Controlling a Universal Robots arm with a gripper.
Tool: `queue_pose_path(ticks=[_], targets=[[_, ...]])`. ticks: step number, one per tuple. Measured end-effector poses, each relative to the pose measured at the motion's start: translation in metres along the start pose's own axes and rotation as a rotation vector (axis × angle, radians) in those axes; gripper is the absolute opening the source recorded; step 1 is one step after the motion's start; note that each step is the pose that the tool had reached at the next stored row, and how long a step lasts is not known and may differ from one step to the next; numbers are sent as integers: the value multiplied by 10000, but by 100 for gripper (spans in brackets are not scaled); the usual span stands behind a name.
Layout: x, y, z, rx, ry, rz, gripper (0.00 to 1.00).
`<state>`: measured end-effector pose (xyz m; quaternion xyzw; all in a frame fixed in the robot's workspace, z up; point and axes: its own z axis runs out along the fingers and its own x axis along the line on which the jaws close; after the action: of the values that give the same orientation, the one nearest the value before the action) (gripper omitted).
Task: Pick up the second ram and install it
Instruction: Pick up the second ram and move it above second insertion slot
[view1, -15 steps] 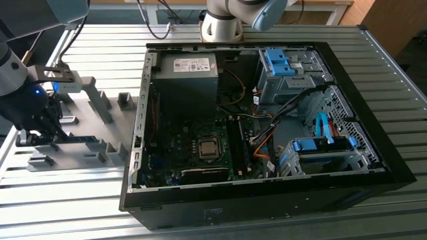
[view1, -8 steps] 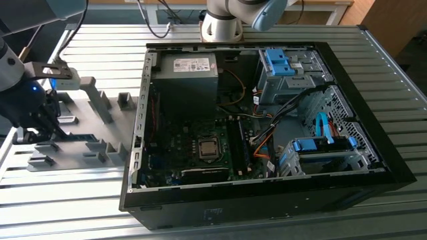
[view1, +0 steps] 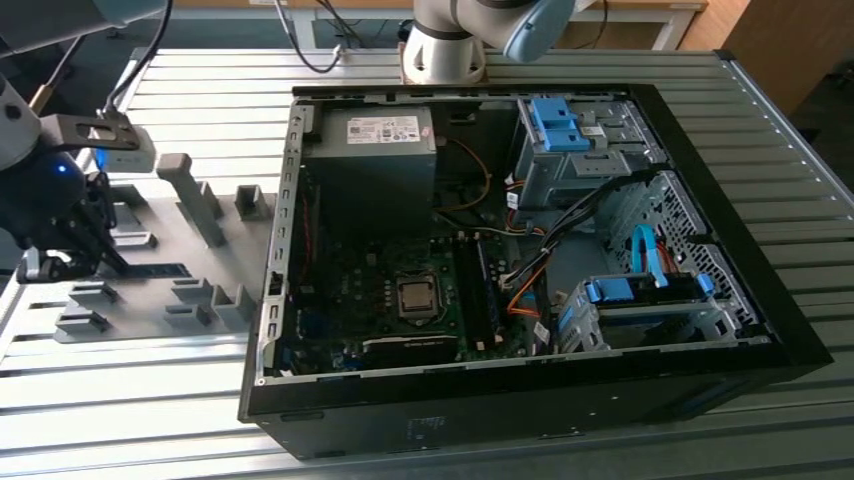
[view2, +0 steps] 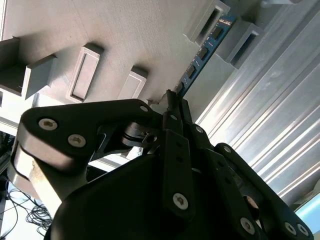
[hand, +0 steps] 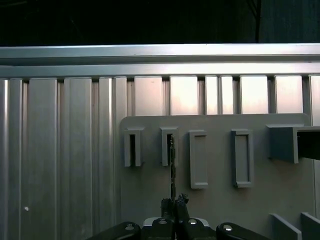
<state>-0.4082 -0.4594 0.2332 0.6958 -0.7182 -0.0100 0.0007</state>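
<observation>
Black bolted metal gripper (view2: 172, 98), fingers pinched narrowly on one end of thin blue circuit-board ram stick (view2: 202, 51), far end seated between matte grey plastic holder blocks (view2: 200, 25), ribbed aluminium table (view2: 270, 100) beneath.

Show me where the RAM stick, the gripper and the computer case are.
RAM stick (view2: 204, 50), second wrist view, on its blue face with chips.
Gripper (view2: 173, 100), second wrist view, midway between its fingertips.
Computer case (view1: 467, 410), exterior view, on its black near wall.
</observation>
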Motion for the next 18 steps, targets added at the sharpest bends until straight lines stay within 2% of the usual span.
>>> queue_pose_path(ticks=[18], targets=[[-2,2,-165,1,5,-1,14]])
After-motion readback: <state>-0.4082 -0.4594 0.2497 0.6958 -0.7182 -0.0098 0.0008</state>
